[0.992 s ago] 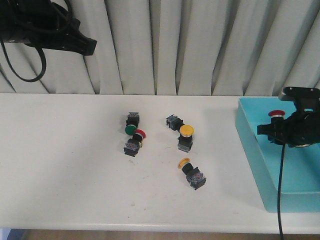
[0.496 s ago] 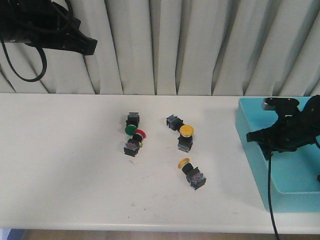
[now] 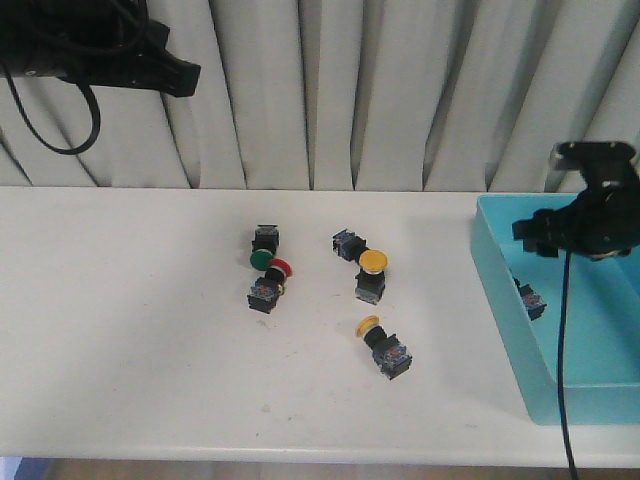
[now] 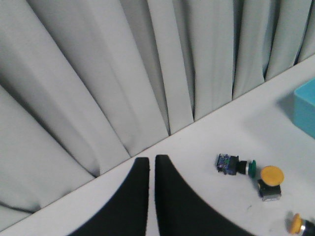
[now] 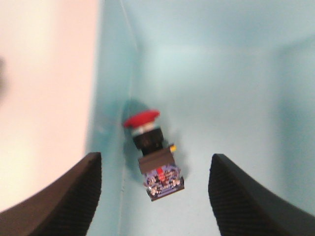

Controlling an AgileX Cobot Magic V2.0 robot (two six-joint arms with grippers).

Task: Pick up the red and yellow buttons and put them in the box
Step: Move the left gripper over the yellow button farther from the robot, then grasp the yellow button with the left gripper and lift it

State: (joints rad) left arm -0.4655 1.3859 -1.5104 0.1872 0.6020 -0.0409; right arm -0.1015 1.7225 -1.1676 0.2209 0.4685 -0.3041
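The bench is lying broad and mostly bare to the left of the right hand. The box is sitting under that hand, at the bench's right edge. The right hand is hovering wide open, gripping nothing; a red button is lying below its fingers against the box's left wall. The left hand is hanging nearly closed, empty, high over the bench's far edge. Yellow buttons are lying mid-bench, well apart from both hands.

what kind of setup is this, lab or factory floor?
Probably a lab test bench, not a production line: a plain white table against a pleated grey curtain backdrop, with loose push-button switches scattered for sorting into a turquoise bin.
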